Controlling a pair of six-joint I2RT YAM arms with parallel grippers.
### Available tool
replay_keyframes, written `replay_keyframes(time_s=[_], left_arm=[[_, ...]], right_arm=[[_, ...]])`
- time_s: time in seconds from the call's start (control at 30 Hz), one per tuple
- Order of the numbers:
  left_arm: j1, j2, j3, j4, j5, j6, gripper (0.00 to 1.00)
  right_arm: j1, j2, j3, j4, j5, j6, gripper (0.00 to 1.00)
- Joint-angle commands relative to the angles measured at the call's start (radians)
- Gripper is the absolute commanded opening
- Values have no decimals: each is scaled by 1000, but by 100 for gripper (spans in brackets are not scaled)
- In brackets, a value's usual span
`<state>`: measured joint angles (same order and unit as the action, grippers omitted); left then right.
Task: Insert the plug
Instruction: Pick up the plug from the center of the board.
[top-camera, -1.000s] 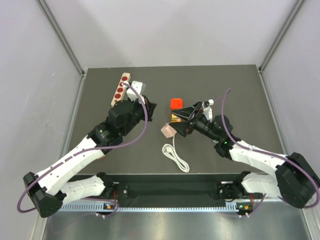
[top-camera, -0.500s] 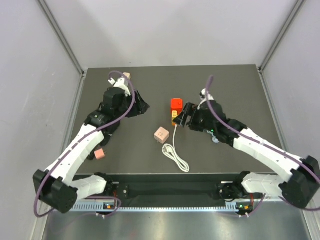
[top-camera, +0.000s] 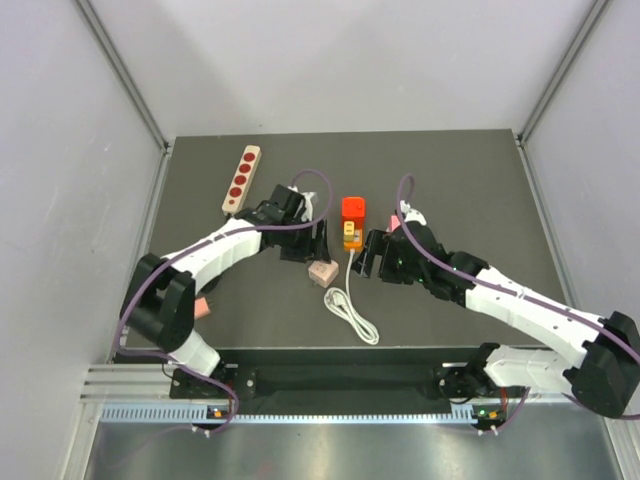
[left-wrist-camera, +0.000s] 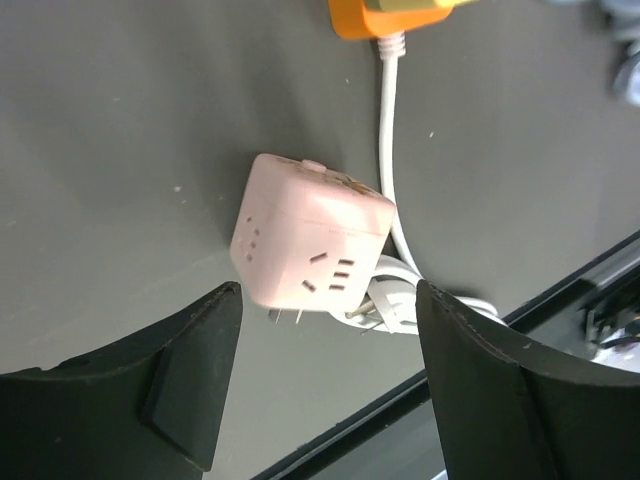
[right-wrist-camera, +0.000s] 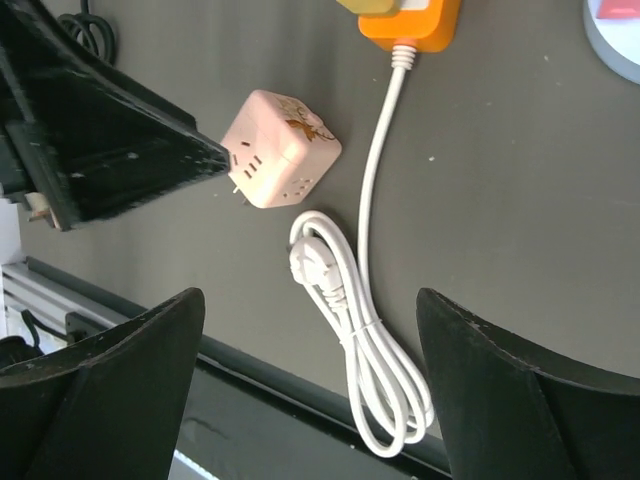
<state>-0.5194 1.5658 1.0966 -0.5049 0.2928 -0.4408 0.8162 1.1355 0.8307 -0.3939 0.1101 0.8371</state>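
Red plug (top-camera: 353, 207) sits at the far end of the orange strip (top-camera: 350, 234), touching it and seemingly on top of it. How deep it is seated cannot be told from above. Neither gripper touches it.

Strip lies about mid-way across the dark grey table (top-camera: 470, 170), long axis running near to far. White cord (top-camera: 349, 300) leaves the strip's near end, runs toward the arm bases and ends in a loose coil with a white plug head.

Pink cube (top-camera: 321, 271), slotted with sockets on its faces, lies to the near-left of the strip, just beside the cord. Metal prongs show at its lower edge in the left wrist view.

Left gripper (top-camera: 316, 244) is left of the strip, just above the cube. Jaws stand wide apart with nothing gripped. In its wrist view the cube lies beyond the fingertips, untouched, with the strip's near end at the top edge of the view.

Right gripper (top-camera: 373, 255) is just right of the strip's near end, above the table. Jaws are wide and empty. Its wrist view looks down on the cord coil, the cube and the strip's near end, with the left gripper's dark finger beside the cube.

Wooden bar (top-camera: 240, 178) with a row of red sockets lies well left of the strip, toward the far side.
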Motion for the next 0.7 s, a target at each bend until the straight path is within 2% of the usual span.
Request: replay_keyframes(time_s=[0.0,0.2,0.43,0.67], left_arm=[[-42,48,57,-27,-38,56,75],[-131,132,112,-107,-153,48,77],[-162,117,98,-162,-247,-1,75],[-180,172,221,-228,-284,31,78]], right_arm=[[11,-54,-28,32,23,-21,86],[12,-95,-38,33,43,-61,90],[11,-91,-53,47,36,-76,92],[12,-121,-68,67,42,-76,92]])
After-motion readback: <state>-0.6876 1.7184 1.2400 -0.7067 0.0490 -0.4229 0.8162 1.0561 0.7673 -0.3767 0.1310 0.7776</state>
